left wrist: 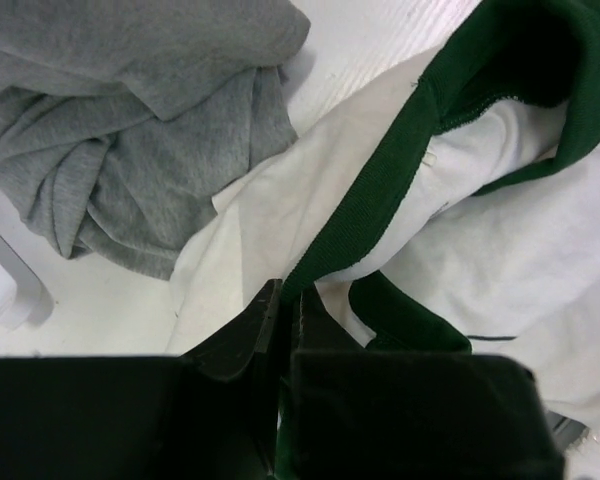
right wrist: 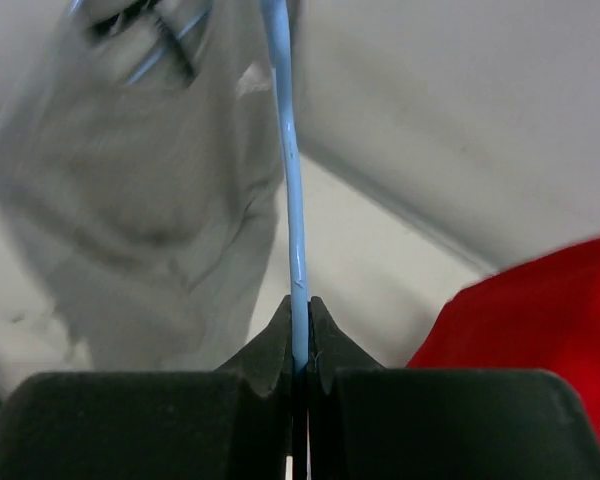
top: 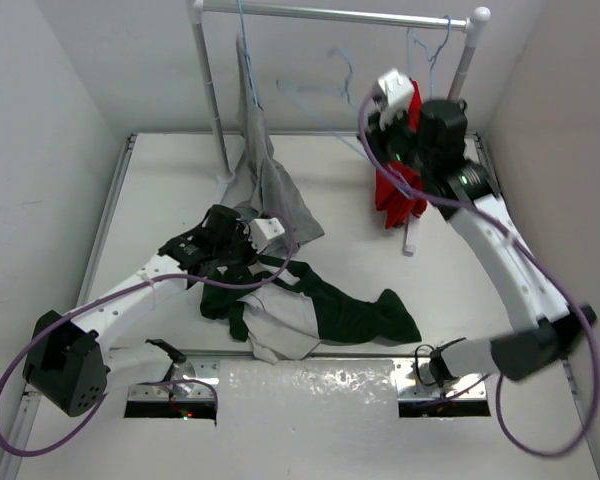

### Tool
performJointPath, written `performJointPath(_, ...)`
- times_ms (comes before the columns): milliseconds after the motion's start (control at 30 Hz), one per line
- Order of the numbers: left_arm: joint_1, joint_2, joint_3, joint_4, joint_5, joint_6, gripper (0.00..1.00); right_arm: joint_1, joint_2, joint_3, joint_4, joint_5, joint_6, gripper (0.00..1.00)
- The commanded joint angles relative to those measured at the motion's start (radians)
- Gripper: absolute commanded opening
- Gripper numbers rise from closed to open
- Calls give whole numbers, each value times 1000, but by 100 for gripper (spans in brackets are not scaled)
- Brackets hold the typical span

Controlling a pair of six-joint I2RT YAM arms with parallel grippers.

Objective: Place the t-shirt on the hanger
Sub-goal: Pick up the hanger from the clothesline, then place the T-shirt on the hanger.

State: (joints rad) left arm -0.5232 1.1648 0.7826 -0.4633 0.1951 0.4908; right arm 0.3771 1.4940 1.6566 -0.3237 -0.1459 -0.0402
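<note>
Hanger (right wrist: 292,200): right claw (right wrist: 298,335) is pinching its wire, which is rising straight ahead.
Tee (top: 325,310): lying well apart, at left claw (left wrist: 285,315), which is pinching its green edge.

- the top view is bright and even, with only soft pale shadows lying on the white table (top: 150,200).
- the foil strip (top: 310,385) at the near edge gives spotty glare.
- in the left wrist view the t-shirt (left wrist: 500,260) is sharp; the left gripper (left wrist: 290,300) is almost black, without detail.
- in the right wrist view the hanger (right wrist: 298,250) is clear, the grey garment (right wrist: 150,220) behind is blurred.
</note>
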Motion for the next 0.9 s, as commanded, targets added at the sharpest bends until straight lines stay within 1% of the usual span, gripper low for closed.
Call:
performJointPath(0,11,-10,21,57,-16,15,0,14,-246,-285,23,-83,-23,0)
performJointPath(33,11,-7,36,54,-19,14,0,19,-358,-347,58,-72,-6,0)
performJointPath(100,14,-4,53,52,-16,9,0,20,-446,-470,49,-86,5,0)
performJointPath(133,14,-4,58,54,-17,8,0,23,-516,-498,28,-96,13,0)
performJointPath(200,14,-2,70,60,-23,3,0,25,-567,-553,-30,-96,17,0)
performJointPath(233,15,-1,75,61,-29,3,0,23,-590,-570,-97,-93,20,0)
performJointPath(333,15,-1,96,60,-43,5,0,25,-670,-650,-208,-73,31,0)
performJointPath(400,15,6,116,58,-49,6,0,25,-713,-699,-266,-111,31,0)
performJointPath(467,17,19,127,57,-57,6,0,23,-724,-709,-308,-139,33,0)
performJointPath(500,15,24,132,58,-63,3,0,23,-730,-706,-345,-179,34,0)
performJointPath(567,15,38,135,61,-66,-3,0,23,-738,-684,-368,-251,33,0)
performJointPath(600,15,44,136,61,-65,-1,0,23,-750,-676,-379,-326,33,0)
performJointPath(633,15,47,136,63,-62,-4,0,23,-758,-667,-383,-349,33,0)
performJointPath(800,17,78,155,77,-79,-5,0,23,-779,-650,-477,-331,25,0)
performJointPath(867,17,88,171,84,-80,-4,0,25,-778,-669,-479,-412,20,0)
